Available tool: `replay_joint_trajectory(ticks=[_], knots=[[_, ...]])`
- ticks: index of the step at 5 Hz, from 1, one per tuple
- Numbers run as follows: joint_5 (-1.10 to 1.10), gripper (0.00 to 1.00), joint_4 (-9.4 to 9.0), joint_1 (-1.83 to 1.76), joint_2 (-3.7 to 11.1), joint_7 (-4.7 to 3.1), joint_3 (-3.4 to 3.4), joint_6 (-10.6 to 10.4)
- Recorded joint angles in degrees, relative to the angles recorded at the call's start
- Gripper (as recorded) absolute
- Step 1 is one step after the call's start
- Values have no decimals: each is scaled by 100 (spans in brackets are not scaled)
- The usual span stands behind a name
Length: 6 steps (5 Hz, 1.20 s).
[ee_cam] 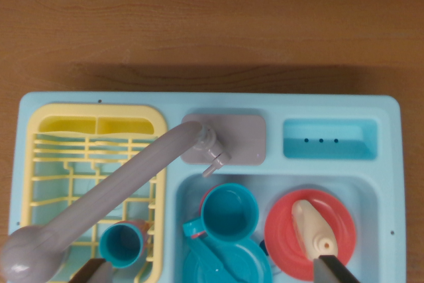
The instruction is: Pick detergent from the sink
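1. The light blue toy sink unit [59,101] lies on a wooden table [212,18]; it serves as landmark.
2. In the unit's basin, low on the wrist view's right, the cream detergent bottle [313,225] lies on a red plate [285,230], nozzle toward the bottom edge.
3. Just beside the plate, a teal cup [229,213] rests on a teal plate [232,263].
4. The grey faucet [112,193] swings from the unit's middle across the yellow dish rack [93,120]; a small teal cup [122,244] sits in that rack.
5. The gripper [212,271] shows two dark fingertips [93,271] at the bottom edge, spread wide, holding nothing; one tip is near the bottle's nozzle.
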State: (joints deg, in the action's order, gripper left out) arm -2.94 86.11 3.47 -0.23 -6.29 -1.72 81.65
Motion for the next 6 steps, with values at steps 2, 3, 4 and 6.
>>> replay_joint_trajectory(ticks=[2,3,4,6], knots=[[-36,0,-154,23,53,-143,-27,-205],[-36,0,-154,23,53,-143,-27,-205],[-76,0,-321,49,110,-297,-57,-428],[-115,0,-489,75,167,-453,-87,-653]])
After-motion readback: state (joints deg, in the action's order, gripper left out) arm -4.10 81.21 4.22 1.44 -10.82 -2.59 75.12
